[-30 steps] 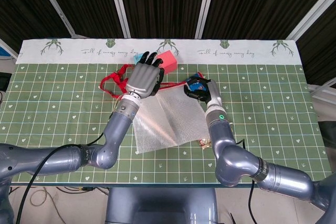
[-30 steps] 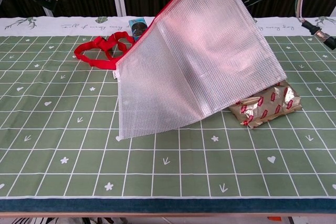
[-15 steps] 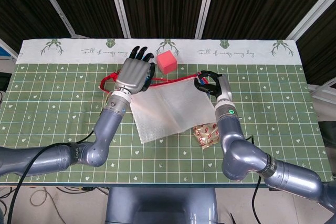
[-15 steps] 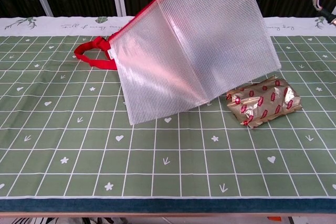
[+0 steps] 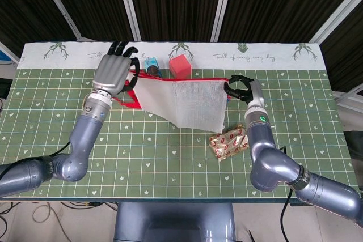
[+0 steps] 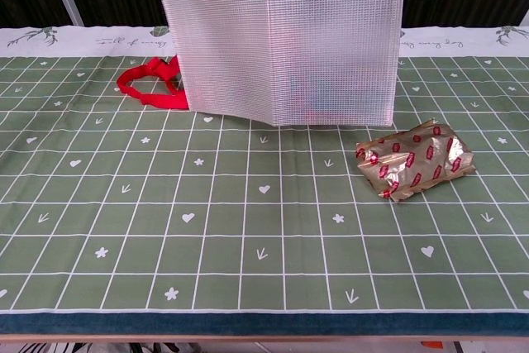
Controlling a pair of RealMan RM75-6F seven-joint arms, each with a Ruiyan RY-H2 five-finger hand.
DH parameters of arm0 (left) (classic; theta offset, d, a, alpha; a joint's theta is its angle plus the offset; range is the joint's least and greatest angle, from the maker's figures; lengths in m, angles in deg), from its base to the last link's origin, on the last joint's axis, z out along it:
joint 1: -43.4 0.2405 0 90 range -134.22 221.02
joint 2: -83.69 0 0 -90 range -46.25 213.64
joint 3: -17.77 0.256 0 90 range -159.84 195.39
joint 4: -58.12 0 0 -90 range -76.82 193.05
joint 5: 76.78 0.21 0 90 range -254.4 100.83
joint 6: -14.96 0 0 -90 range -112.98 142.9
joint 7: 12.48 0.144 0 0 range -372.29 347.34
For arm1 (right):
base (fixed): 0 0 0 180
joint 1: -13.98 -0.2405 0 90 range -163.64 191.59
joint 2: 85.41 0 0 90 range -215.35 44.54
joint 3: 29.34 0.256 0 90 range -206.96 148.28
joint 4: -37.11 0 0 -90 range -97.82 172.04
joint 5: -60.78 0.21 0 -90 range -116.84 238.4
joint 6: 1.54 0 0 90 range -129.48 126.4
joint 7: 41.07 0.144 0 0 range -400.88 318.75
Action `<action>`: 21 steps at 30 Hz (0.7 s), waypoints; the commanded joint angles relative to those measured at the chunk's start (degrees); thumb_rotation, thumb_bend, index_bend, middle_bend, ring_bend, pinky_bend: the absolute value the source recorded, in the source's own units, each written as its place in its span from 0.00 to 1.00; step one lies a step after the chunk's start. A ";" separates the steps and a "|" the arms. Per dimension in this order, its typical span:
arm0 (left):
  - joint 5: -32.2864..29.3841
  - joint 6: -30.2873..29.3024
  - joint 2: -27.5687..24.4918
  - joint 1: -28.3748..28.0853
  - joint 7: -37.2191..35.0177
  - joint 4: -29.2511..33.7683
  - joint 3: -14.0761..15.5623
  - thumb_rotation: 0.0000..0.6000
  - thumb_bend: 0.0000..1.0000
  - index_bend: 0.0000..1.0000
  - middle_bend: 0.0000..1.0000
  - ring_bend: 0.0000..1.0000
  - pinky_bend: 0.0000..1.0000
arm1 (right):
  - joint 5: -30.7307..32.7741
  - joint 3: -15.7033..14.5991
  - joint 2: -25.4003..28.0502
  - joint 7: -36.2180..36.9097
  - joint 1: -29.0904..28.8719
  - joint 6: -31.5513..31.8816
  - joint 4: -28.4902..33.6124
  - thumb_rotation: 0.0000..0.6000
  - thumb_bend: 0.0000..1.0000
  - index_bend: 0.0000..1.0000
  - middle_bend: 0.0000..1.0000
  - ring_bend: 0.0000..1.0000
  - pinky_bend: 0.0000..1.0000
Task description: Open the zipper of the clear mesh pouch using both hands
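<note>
- Dark slatted panels back a table (image 5: pixel 57 140) spread with a green grid cloth dotted with small white hearts, its far edge a white band with printed deer heads.
- Above that cloth hangs the clear mesh pouch (image 5: pixel 184 101), lifted off the surface and stretched between the two hands, its red zipper edge (image 5: pixel 181 80) running along the top and its body drooping toward the table.
- At the pouch's left top corner, the left hand (image 5: pixel 113 72) is raised with its dark fingers upright; the corner lies against its palm side, but whether the fingers actually clamp it cannot be told from the head view.
- At the right end of the zipper, the right hand (image 5: pixel 241 89) has its fingers curled around the pouch's top corner, gripping it.
- From the chest view the pouch (image 6: pixel 281 35) shows, filling the upper middle and hanging almost square; its lower edge ends above the cloth and part of the right hand appears at the top right.
- Open cloth stretches across the whole near half of the table, and to the far left and far right of the arms.
- Just below the pouch's lower right corner lies a gold and red foil snack packet (image 5: pixel 228 143), resting on the cloth near the right forearm.
- Behind the pouch stand a red cube (image 5: pixel 180 66) and a small blue object (image 5: pixel 152 65), side by side near the white band.
- A red strap (image 6: pixel 153 84) lies looped on the cloth beneath the pouch's left corner.
</note>
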 commanded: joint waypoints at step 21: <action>1.94 1.06 -6.95 4.81 -4.13 1.22 0.17 1.00 0.44 0.66 0.19 0.00 0.02 | 0.11 -1.51 2.13 1.28 0.99 -0.99 -0.87 1.00 0.58 0.71 0.23 0.02 0.21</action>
